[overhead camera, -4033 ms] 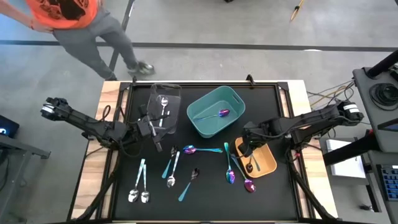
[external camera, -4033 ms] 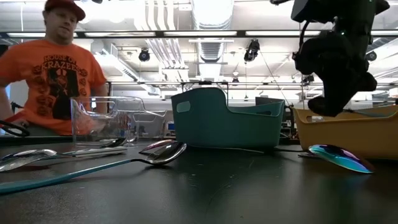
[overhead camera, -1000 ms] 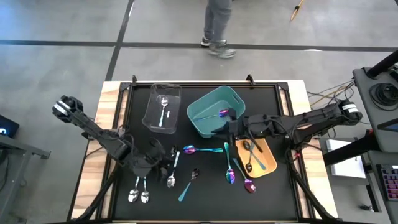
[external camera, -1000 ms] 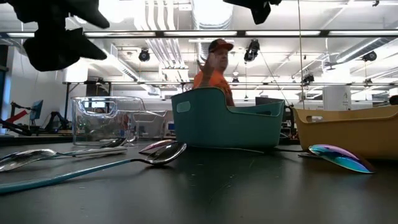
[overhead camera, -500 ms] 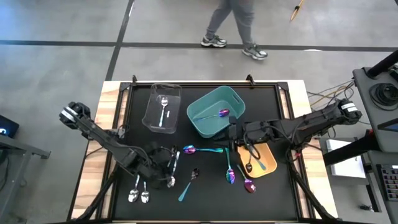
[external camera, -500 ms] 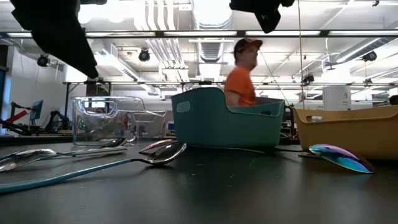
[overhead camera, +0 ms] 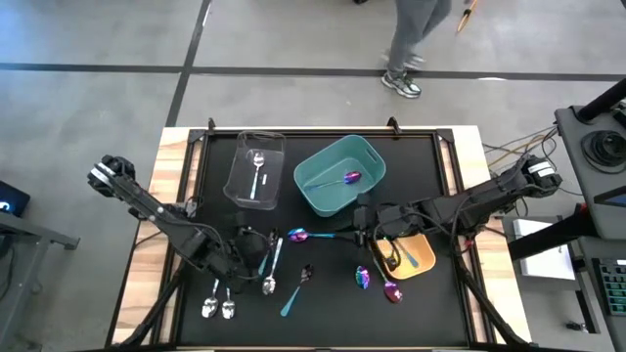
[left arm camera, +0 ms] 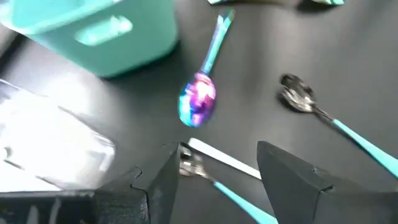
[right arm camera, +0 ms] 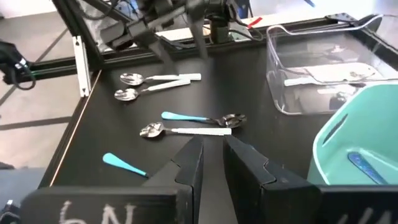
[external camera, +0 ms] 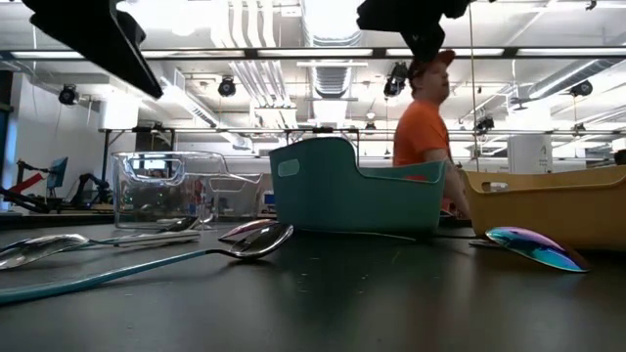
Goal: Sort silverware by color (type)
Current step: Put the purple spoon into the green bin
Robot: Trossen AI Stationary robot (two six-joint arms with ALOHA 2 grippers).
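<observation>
On the black bench [overhead camera: 323, 313] our silverware [overhead camera: 269, 266] lies scattered between the bins. Our left pincer [left arm camera: 217, 171] hangs spread over a silver spoon [left arm camera: 189, 167]; crowded neighbours could get nudged. Our right pincer [right arm camera: 211, 158], nearly pressed together, seems empty.

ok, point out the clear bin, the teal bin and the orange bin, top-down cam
clear bin [overhead camera: 242, 150]: high view, bare floor at its far corner.
teal bin [overhead camera: 315, 177]: high view, bare floor beside the spoon inside.
orange bin [overhead camera: 426, 251]: high view, bare floor near its right rim.
</observation>
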